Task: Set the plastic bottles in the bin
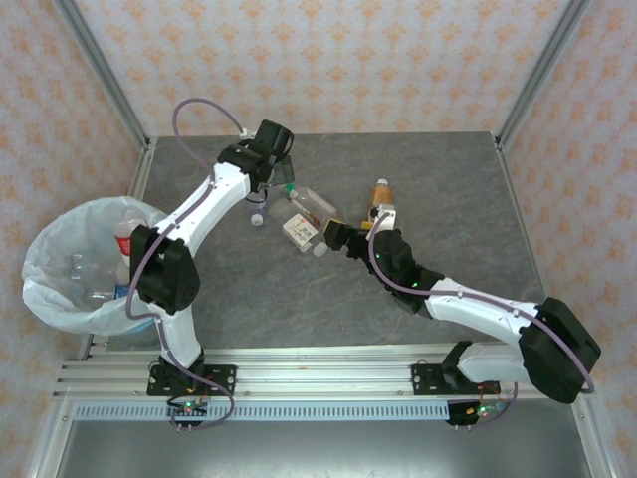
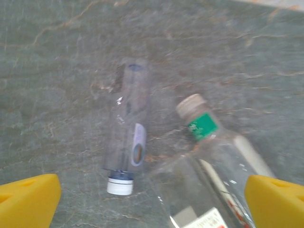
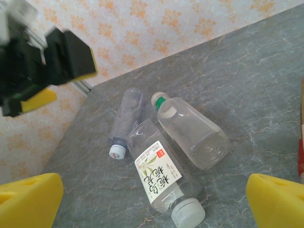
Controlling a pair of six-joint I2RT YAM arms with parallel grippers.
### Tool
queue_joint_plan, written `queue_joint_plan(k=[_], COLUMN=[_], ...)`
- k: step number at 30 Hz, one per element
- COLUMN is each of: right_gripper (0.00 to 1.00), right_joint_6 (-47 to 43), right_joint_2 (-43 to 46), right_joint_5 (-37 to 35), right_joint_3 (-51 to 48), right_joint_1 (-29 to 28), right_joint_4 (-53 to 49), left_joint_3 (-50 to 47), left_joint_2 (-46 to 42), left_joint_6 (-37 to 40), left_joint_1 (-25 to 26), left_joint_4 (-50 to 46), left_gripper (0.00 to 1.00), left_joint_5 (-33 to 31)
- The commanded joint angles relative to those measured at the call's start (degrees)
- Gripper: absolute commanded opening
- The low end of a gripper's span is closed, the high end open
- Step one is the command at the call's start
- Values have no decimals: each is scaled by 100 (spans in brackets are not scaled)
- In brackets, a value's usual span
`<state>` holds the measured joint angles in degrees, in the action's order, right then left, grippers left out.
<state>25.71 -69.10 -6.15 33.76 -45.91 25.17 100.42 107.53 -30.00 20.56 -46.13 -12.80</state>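
Three clear plastic bottles lie together mid-table: a slim one with a white cap [image 1: 261, 206] [image 2: 127, 142] [image 3: 125, 118], one with a green neck band [image 1: 313, 201] [image 2: 223, 156] [image 3: 192, 130], and a white-labelled one [image 1: 301, 232] [image 3: 159, 178]. An orange bottle [image 1: 379, 197] lies on its side to their right. My left gripper [image 1: 272, 179] [image 2: 152, 199] hovers open just above the slim and green-banded bottles, holding nothing. From the right, my right gripper [image 1: 330, 239] [image 3: 154, 202] faces the white-labelled bottle, open and empty. The bin [image 1: 45, 284] stands at the left table edge with several bottles inside.
Metal frame posts [image 1: 105, 75] rise at the back corners before patterned walls. The grey marble table [image 1: 448, 189] has free room at the right and front. The left gripper's black body [image 3: 52, 61] shows at the upper left of the right wrist view.
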Motion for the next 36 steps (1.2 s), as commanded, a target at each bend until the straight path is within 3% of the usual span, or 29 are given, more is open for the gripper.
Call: queue_joint_plan(k=[1,6,15,22,36], right_gripper=[99,99,99,99,99], right_joint_6=[21,-240,-291,-263,-238], right_joint_2=[331,450,336,363,416], right_joint_5=[-131,280,428,483,424], right_joint_3=[-203,-266,-100,-54,-38], right_joint_1=[47,51,43,47,47], right_joint_4=[1,155,76,-36,-197], left_joint_3=[55,136,436,883,1638], left_joint_2=[108,600,1431,2075,3070], left_joint_6=[66,776,995,1073,1245], left_joint_1=[-321,-493,-829,-967,-1062], left_joint_4=[-115,98,296,275,318], left_gripper=[100,100,93,81,74], left_joint_5=[175,592,1150,1180,1284])
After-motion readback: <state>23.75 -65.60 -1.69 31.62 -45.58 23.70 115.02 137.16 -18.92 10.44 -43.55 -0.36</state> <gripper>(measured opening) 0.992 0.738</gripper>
